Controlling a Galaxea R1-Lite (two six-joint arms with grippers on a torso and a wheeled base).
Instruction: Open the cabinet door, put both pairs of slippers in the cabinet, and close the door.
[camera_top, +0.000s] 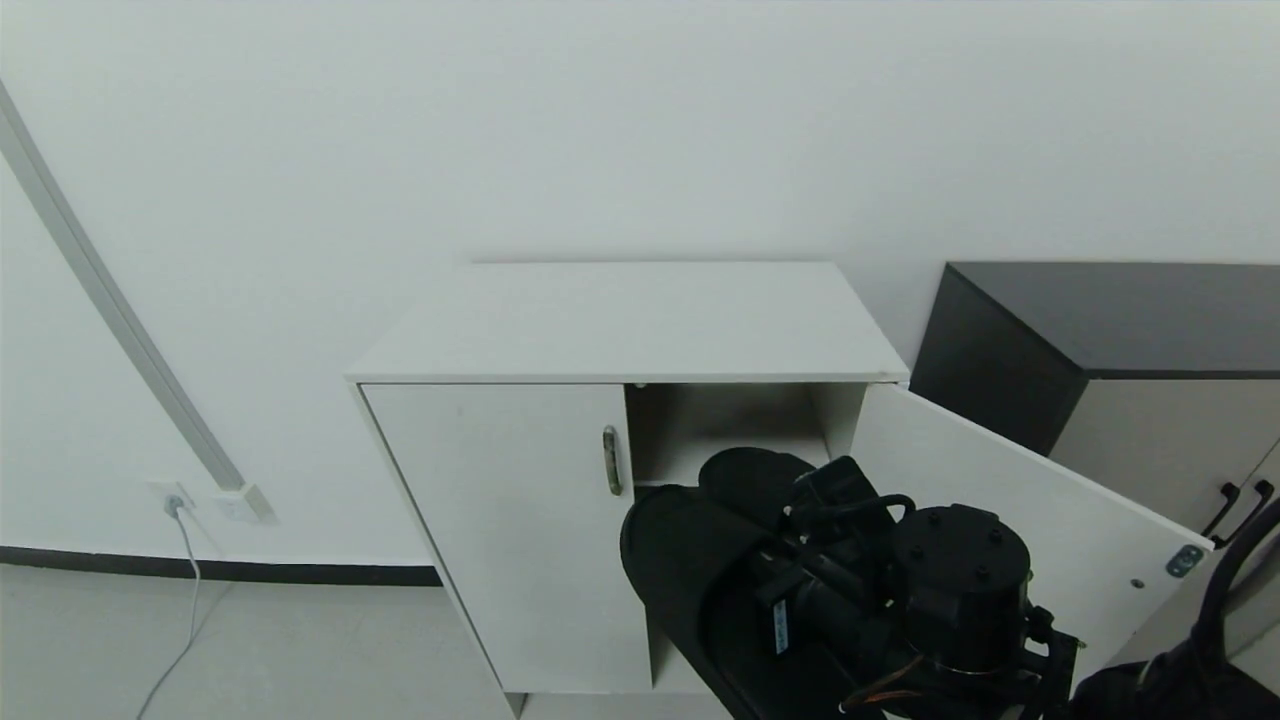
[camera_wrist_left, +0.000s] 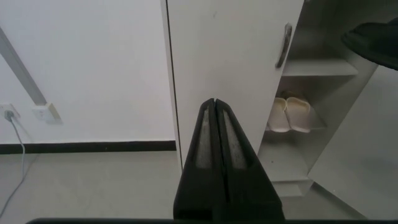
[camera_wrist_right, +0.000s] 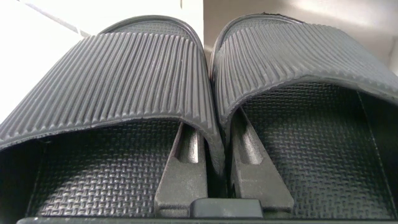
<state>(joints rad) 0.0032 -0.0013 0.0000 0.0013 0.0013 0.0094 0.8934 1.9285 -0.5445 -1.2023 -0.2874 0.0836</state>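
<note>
Status: door opening is complete. The right door (camera_top: 1010, 490) of the cabinet (camera_top: 620, 320) stands swung out at 3 o'clock of the opening. The left door (camera_top: 500, 500), at 9 o'clock, is shut.

The light slippers (camera_wrist_left: 289, 115) lie side by side on a lower shelf (camera_wrist_left: 317, 127) inside, so that pair counts as stowed.

The dark slippers (camera_wrist_right: 118, 81) are not yet placed. The right gripper (camera_wrist_right: 214, 140) is closed on them, one finger under each strap and the adjoining walls pinched between. In the head view this pair hangs at the opening, at 5 o'clock of the cabinet top, near the upper shelf (camera_wrist_left: 317, 67).

The left gripper (camera_wrist_left: 214, 106) is closed on nothing, held out in front of the left door.

Remaining, by judgement: set down the dark pair, withdraw, shut the right door.

Count:
- Doors: two.
- Slipper pairs: two (four slippers).
- Shelves seen: two.
</note>
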